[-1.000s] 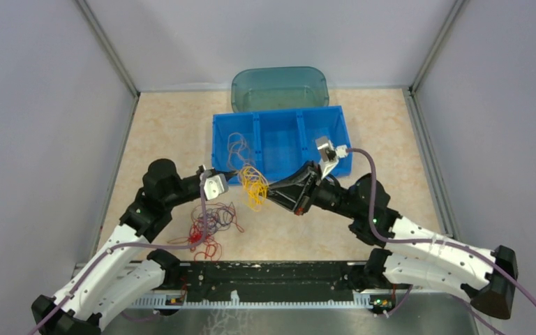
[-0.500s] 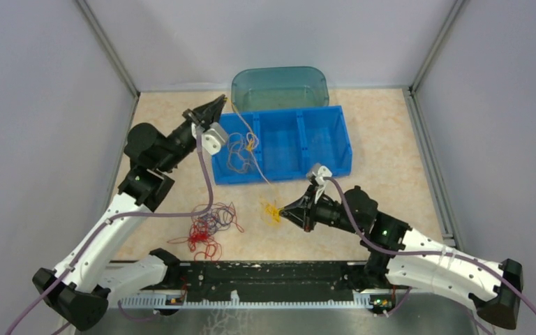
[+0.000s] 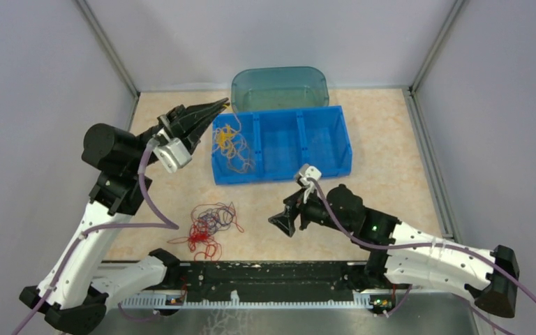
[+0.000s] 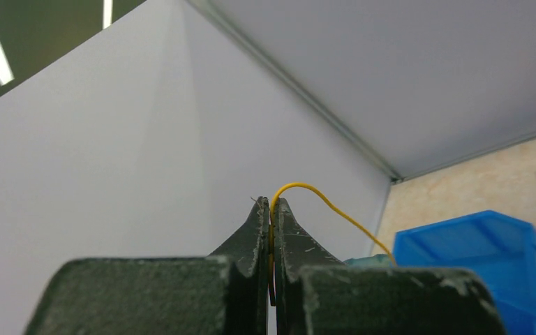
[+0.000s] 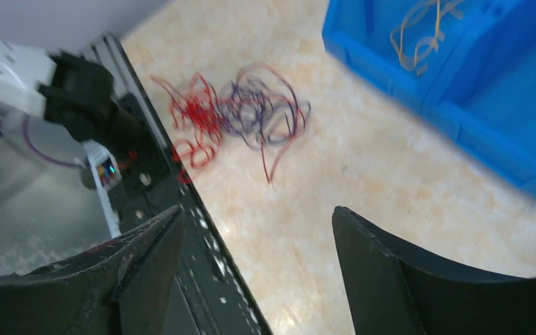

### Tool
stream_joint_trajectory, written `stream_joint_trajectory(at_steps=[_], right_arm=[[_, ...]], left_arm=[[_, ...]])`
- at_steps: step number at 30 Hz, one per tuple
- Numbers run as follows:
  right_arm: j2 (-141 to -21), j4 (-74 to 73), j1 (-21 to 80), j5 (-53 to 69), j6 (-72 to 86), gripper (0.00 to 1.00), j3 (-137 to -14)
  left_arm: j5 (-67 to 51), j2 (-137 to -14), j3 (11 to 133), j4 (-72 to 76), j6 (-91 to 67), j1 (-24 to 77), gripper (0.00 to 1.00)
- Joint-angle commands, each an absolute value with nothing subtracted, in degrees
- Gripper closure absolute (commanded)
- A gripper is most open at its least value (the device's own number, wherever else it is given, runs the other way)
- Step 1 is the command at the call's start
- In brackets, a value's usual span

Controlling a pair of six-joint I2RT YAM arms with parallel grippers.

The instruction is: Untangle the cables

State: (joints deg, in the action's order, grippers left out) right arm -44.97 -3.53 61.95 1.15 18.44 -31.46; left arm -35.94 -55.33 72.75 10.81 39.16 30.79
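Held up and out with the left gripper (image 3: 218,106) pressed together, the two jaws flat against each other and a thin yellow-orange cable (image 3: 227,138) nipped between them close to the tips. From the left wrist, seen as a single strand rising out of the pinch, arching over and dropping away to the right of the fingers, toward the blue bin (image 3: 321,167). Below and just to the right of those tips, gathered in loose loops inside the bin's left-hand compartment. No sign of anything else caught in that grip.

Spread wide at the right gripper (image 3: 281,225), nothing between the jaws, only bare table (image 3: 391,181) showing in the gap from the right wrist. Tilted down toward the tabletop, though well above it, not touching. Out ahead of these open fingers and off to their left, well apart from them: the red and purple clump (image 3: 206,227), curly strands knotted together and lying flat on the table, red mostly on the side toward the arm bases, purple on the side toward the bin. Ahead and to the right of the same fingers, the near wall of the bin, with a bit of yellow loop visible over its edge; blurred in that view.

Beyond the bin, farther from both grippers, a teal container (image 3: 279,87) against the back wall.
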Motion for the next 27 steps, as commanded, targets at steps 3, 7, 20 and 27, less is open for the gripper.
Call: stream_joint_trajectory(at_steps=[3, 7, 20, 27], right_arm=[[-39.9, 6.6, 62.3, -0.8, 16.1, 0.19, -42.1], [-41.6, 14.4, 62.3, 0.6, 15.3, 0.17, -44.2], [-54.6, 30.3, 62.4, 19.4, 21.3, 0.23, -44.8], [-57.8, 34.3, 62.4, 20.5, 25.3, 0.44, -42.6]], left_arm=[[-49.5, -53.9, 74.8, 2.6, 32.5, 31.1, 1.00], [-51.2, -53.6, 75.2, 2.0, 30.4, 31.2, 1.00], [-53.3, -53.4, 76.6, 1.7, 27.7, 31.2, 1.00], [-53.6, -53.9, 78.0, 3.4, 25.1, 31.2, 1.00]])
